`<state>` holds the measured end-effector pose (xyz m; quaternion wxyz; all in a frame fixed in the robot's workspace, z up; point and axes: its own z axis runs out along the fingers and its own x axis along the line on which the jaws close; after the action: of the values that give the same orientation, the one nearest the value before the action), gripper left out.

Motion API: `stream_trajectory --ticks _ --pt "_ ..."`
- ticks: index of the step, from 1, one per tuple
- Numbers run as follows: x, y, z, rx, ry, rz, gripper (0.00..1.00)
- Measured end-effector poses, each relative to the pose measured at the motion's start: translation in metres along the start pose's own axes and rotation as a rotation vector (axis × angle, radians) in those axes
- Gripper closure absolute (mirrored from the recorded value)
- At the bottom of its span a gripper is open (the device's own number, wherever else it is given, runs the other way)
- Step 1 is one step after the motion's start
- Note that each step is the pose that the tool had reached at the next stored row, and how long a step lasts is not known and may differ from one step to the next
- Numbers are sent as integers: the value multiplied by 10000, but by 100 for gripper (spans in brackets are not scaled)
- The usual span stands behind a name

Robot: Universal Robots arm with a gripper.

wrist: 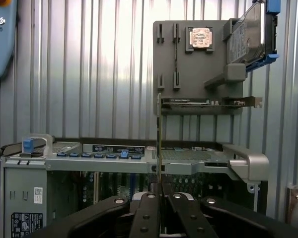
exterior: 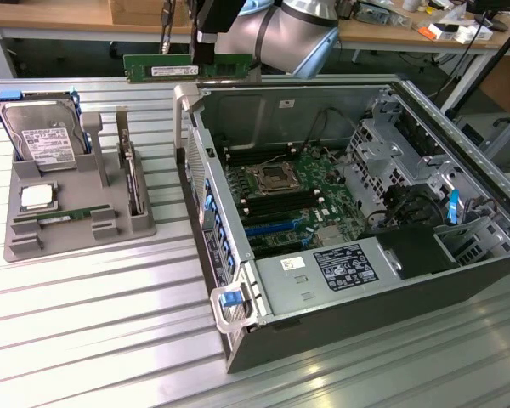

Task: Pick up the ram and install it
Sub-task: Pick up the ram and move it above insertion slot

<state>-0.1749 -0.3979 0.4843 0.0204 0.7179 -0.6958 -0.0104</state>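
My gripper (exterior: 206, 58) is clamped on the ram (exterior: 157, 68) near its middle, pinching its flat faces. It hangs above the far wall of the open computer case (exterior: 280, 106), toward the exterior view's left. I judge the stick light, stiff and thin but fragile. It is best held by the board, not the contacts.

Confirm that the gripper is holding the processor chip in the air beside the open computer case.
No, the gripper holds the ram, the long green stick; the processor chip sits in the gray tray. The exterior view shows this. The rest is right.
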Motion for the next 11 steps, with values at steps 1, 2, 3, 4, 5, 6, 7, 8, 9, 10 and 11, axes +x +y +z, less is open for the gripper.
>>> stream_trajectory --ticks 1,2,3,4,5,6,7,8,9,10,11 --pt "0 -17 0 -1 3 0 88" --pt "1 -36 0 -1 8 0 88" --pt "2 -53 0 -1 14 0 88" --pt "2 -72 0 -2 22 0 88" --pt "3 -85 0 -2 27 1 88" --pt "3 -101 0 -2 32 1 88" --pt "3 -114 0 -2 36 1 88" --pt "4 -126 1 -1 39 1 88" --pt "4 -135 0 -2 43 1 88" --pt "4 -143 1 -2 45 2 88" --pt "5 -160 0 -2 51 2 88"
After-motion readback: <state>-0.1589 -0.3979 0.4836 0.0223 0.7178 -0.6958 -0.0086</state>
